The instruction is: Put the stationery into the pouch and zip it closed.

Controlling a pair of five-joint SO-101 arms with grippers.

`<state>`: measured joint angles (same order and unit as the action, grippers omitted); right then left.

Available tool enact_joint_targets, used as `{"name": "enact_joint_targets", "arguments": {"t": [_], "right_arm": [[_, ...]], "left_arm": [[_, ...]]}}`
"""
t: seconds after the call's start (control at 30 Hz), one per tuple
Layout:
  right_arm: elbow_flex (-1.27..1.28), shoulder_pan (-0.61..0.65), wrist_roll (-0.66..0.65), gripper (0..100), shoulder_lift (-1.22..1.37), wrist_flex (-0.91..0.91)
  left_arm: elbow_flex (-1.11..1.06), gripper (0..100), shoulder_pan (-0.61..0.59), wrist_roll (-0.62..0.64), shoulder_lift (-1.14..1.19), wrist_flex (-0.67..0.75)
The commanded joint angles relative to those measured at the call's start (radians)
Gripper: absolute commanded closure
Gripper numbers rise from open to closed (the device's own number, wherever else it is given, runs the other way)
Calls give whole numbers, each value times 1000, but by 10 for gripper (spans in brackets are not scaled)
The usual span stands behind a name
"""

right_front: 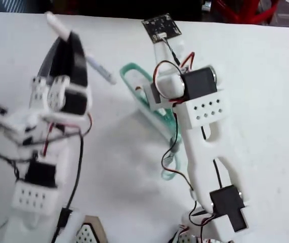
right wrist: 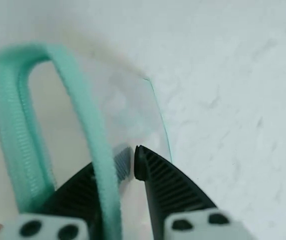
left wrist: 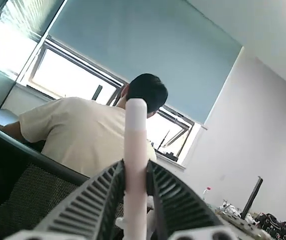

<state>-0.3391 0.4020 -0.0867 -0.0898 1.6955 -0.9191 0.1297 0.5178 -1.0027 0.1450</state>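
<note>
Pen (right_front: 58, 25): white and slim, held off the worktop (right_front: 265, 76) in the left gripper (left wrist: 135, 172).
Pen axis: in the high view it slants, with the free end toward the far-left corner and the other end out past the fingers, toward the pouch.
Pouch (right_front: 140, 98): clear walls with a teal band along the mouth. It lies on the worktop to the left of the right arm and partly under it, and its long axis runs diagonally from far-left toward the near middle.
Pouch mouth: the teal band stands open as a long loop. Its far end is near the lower end of the held pen.
Worktop: white, faintly mottled and matte.
Room: the left wrist view shows a wide window (left wrist: 57, 80), a pale blue blind (left wrist: 148, 45) above it and a pale wall (left wrist: 263, 125) to one side.
Left fingers: closed on the pen, with 1 ribbed black finger pressed on each side. The pen's shaft stands well past the fingertips.
Right gripper (right wrist: 132, 161): down at the pouch, close over the worktop.
Right fingers: pinched together on the pouch, their tips almost meeting. The teal band crosses 1 finger and the clear wall passes between the 2.
Pen to pouch: apart, the held pen up and to the left of the open mouth.
</note>
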Motion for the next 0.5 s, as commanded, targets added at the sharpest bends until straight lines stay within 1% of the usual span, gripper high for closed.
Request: {"name": "enact_joint_targets", "arguments": {"t": [0.0, 0.17, 0.23, 0.47], "right_arm": [[0, -12, 11, 980, -39, -13], [3, -15, 5, 980, -39, -56], [6, -15, 3, 980, -38, -61], [9, -16, 2, 980, -36, -53]], "left_arm": [[176, 976, -1, 8, 229, 21], [296, 976, -1, 14, 394, 23], [319, 976, 5, 15, 423, 28], [384, 976, 93, 9, 466, 23]]}}
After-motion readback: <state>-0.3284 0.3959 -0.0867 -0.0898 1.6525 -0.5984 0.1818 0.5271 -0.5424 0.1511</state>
